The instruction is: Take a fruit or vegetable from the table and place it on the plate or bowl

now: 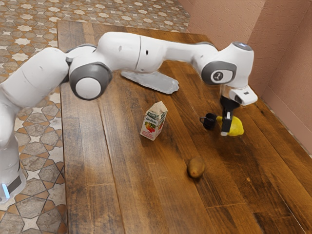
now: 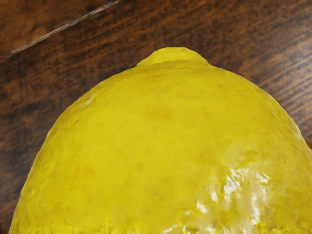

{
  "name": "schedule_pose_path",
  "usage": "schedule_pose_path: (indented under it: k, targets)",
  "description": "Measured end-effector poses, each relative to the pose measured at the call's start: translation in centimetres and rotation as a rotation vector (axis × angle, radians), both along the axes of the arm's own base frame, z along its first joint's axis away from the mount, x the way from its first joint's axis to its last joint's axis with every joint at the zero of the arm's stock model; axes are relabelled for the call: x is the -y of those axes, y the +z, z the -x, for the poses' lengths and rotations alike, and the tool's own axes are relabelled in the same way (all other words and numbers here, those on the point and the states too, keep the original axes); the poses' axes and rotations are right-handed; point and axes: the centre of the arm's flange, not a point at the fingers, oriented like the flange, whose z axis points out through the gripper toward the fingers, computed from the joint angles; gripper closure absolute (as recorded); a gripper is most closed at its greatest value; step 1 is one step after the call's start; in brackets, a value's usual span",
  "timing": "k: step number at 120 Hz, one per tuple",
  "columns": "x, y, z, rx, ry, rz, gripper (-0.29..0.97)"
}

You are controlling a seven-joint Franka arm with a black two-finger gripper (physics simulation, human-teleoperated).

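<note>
A yellow lemon (image 1: 236,126) sits low over the wooden table (image 1: 122,195) toward the exterior view's right. My gripper (image 1: 227,124) comes straight down on it, shut on the lemon. One black finger (image 1: 226,121) crosses the lemon's near side and the other is hidden behind the fruit. In the wrist view the lemon (image 2: 165,156) lies right under my hand, its pointed tip facing away. A flat grey plate (image 1: 151,81) lies farther back on the table, beyond the arm. A brown kiwi-like fruit (image 1: 196,167) rests nearer the front.
A small juice carton (image 1: 154,120) stands upright between the plate and the brown fruit. A small black object (image 1: 209,120) lies just beside the lemon. Pink walls (image 1: 287,58) close off the exterior view's right. Bare tabletop stretches along the front.
</note>
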Motion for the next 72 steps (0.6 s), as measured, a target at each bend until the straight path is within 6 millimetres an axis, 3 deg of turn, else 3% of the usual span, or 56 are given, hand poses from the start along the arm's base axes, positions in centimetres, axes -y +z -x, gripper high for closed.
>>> schedule_pose_path:
  k: [21,41,55,72]
  targets:
    - [-1.2,7.1,3.1,0.066,0.015,0.019,0.44]
    - [-5.2,12.8,7.3,0.108,0.073,0.025,0.47]
    - [-9.3,15.3,9.9,0.125,0.138,0.026,0.48]
    - [-16.3,15.9,11.4,0.116,0.246,0.021,0.48]
